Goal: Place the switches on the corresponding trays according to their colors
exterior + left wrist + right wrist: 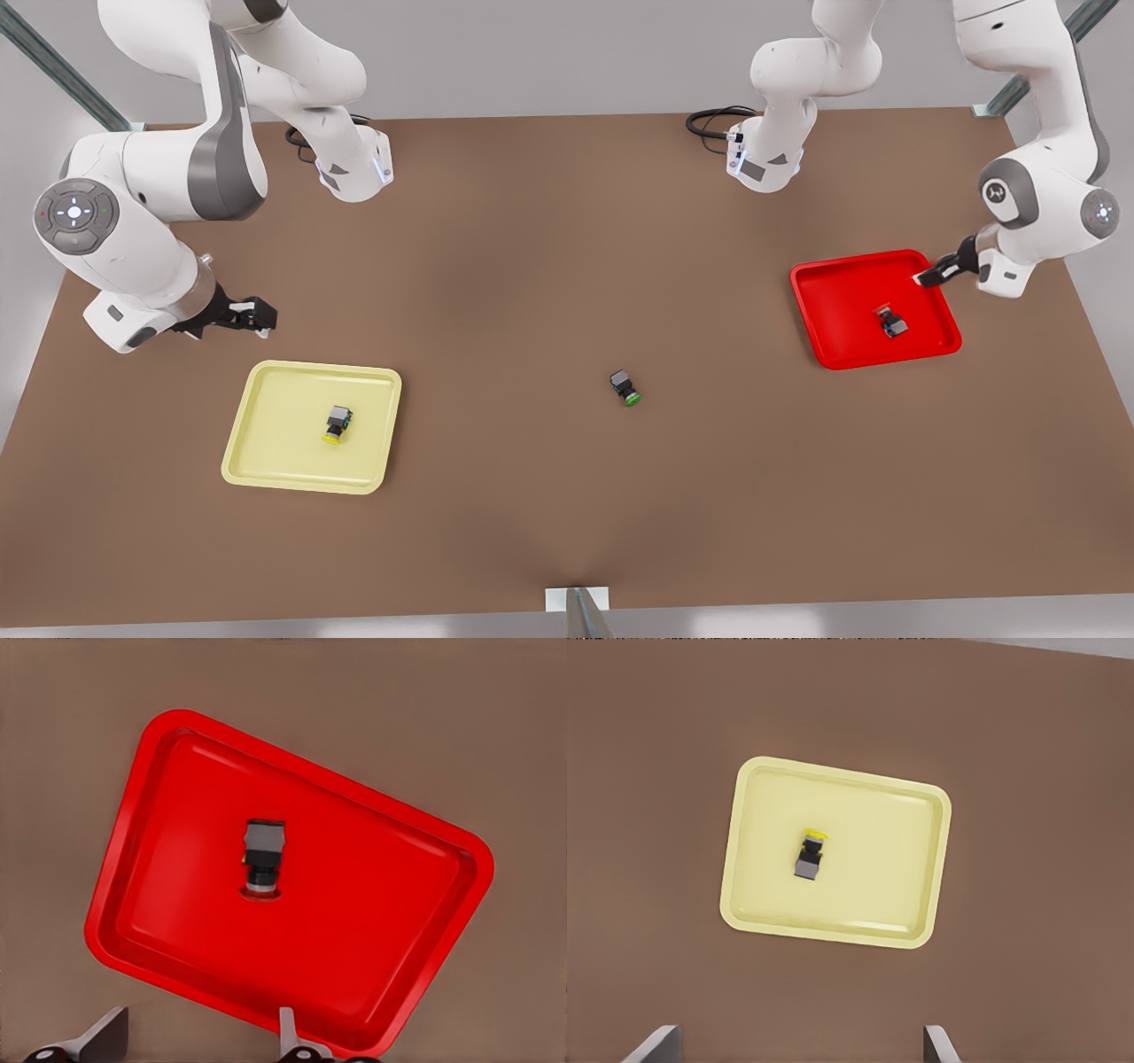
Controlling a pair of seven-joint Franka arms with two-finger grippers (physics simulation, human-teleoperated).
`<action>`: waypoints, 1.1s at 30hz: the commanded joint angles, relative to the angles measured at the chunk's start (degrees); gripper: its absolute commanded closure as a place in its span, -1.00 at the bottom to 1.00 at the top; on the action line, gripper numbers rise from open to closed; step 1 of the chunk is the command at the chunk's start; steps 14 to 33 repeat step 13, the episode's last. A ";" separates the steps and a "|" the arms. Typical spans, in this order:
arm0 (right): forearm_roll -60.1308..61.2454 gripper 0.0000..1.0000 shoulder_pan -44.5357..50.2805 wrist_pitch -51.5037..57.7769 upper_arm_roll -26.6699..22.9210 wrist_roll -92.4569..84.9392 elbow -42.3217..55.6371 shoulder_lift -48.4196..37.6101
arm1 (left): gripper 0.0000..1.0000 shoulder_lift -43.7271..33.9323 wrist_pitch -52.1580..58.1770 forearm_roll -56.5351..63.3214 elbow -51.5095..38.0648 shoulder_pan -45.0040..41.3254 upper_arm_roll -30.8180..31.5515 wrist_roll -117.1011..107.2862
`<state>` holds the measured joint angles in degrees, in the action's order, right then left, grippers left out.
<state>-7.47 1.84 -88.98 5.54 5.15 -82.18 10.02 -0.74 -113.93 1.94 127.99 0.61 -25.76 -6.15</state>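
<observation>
A pale yellow tray (275, 443) (877, 859) lies on the front view's left with the yellow-capped switch (337, 425) (810, 855) on its floor. Over on the front view's right, the red tray (833, 283) (372, 904) holds the red-capped switch (893, 323) (263, 859). The green-capped switch (626, 387) lies on its side on the bare table between the trays. My left gripper (935, 273) (199, 1045) hovers open and empty over the red tray's far right corner. My right gripper (252, 315) (797, 1050) hangs open and empty just behind the yellow tray.
The brown table (532, 266) carries both arm bases (354, 168) (766, 159) at its back edge, each with a black cable beside it. A metal post (580, 611) stands at the middle of the front edge.
</observation>
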 commanded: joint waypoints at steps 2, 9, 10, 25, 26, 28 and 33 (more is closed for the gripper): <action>0.00 -1.00 0.00 0.04 0.00 -0.05 0.00 0.00 | -1.00 0.57 4.67 -0.45 -5.03 -21.35 2.38 -1.58; 0.00 -1.00 0.09 0.04 0.00 -0.05 0.00 0.00 | -1.00 0.83 30.52 -0.01 -36.85 0.08 28.39 2.44; 0.00 -1.00 0.09 0.04 0.00 -0.05 0.00 0.00 | -1.00 0.92 31.13 0.08 -37.81 1.15 28.31 4.73; 0.00 -1.00 0.09 0.04 0.00 -0.05 0.00 0.00 | -1.00 0.66 32.80 -0.01 -39.31 -0.43 27.08 5.01; 0.00 -1.00 0.09 0.04 0.00 -0.05 0.00 0.00 | -1.00 0.66 32.80 -0.01 -39.31 -0.43 27.08 5.01; 0.00 -1.00 0.09 0.04 0.00 -0.05 0.00 0.00 | -1.00 0.66 32.80 -0.01 -39.31 -0.43 27.08 5.01; 0.00 -1.00 0.09 0.04 0.00 -0.05 0.00 0.00 | -1.00 0.66 32.80 -0.01 -39.31 -0.43 27.08 5.01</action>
